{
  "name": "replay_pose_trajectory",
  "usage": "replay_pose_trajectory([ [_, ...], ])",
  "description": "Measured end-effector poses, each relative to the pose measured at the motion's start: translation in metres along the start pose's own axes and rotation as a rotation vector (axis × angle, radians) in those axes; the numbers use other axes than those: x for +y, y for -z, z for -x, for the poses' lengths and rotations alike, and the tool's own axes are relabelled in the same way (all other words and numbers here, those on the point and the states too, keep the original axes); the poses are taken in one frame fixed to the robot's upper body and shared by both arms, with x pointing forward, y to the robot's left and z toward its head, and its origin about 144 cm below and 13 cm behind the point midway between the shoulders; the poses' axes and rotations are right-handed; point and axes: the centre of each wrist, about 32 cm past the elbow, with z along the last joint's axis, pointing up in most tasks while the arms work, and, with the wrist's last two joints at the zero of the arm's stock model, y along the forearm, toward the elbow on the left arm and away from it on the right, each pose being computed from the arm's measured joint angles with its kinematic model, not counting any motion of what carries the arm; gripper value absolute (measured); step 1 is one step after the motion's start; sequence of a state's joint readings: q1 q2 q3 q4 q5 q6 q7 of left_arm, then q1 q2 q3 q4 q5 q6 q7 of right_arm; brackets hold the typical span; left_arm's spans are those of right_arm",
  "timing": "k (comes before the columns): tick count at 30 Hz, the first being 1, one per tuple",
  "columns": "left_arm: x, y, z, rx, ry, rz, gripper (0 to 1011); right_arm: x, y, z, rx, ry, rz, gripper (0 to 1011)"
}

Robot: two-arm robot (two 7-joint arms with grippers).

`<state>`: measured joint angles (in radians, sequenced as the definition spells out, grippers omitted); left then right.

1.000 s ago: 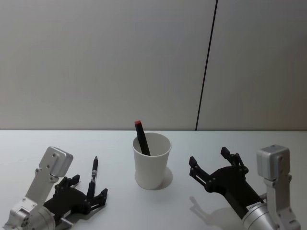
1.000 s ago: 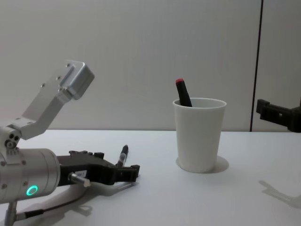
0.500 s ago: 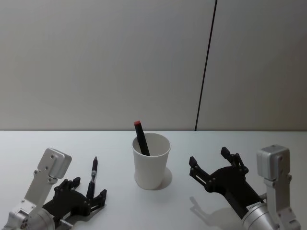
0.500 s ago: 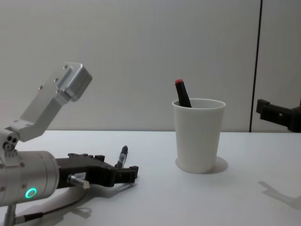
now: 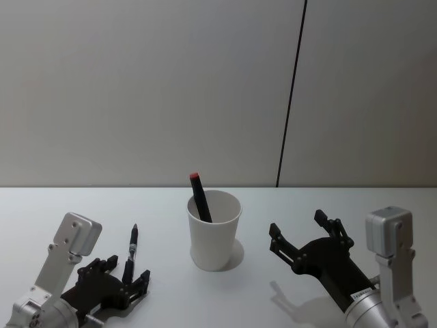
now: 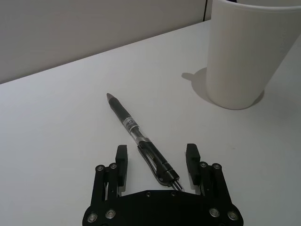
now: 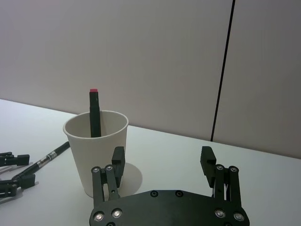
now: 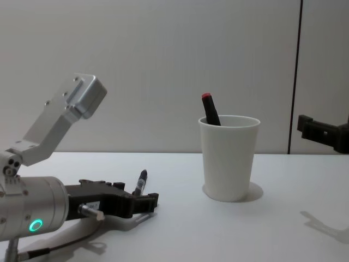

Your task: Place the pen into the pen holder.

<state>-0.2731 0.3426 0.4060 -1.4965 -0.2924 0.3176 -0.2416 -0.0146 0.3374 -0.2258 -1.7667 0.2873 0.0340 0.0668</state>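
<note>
A black pen [image 5: 130, 251] lies flat on the white table [image 5: 171, 301], left of the pen holder. My left gripper [image 5: 128, 270] is open and low over the table, its fingers [image 6: 122, 155] on either side of the pen's [image 6: 141, 139] clip end without touching it. The pen holder [image 5: 214, 232], a white paper cup [image 8: 229, 158], stands upright at the table's middle. Inside it leans a black pen with a red cap [image 5: 199, 195]. My right gripper [image 5: 296, 224] hovers open to the right of the cup [image 7: 96, 150], holding nothing.
A plain wall with a dark vertical seam [image 5: 292, 96] runs behind the table. Bare white tabletop [image 8: 262, 229] lies in front of the cup and between the two arms.
My left gripper has begun to close around the pen, still partly open. The pen, the cup and the right arm have not moved.
</note>
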Motion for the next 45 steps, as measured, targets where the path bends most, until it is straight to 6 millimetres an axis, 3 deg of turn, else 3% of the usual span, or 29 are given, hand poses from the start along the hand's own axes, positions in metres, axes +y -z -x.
replay_pose_trajectory([
  [45,0.0003,0.0007,-0.0003,0.002,-0.004,-0.003,496,0.0000,0.0000,0.0000,0.000,0.000,0.000,1001],
])
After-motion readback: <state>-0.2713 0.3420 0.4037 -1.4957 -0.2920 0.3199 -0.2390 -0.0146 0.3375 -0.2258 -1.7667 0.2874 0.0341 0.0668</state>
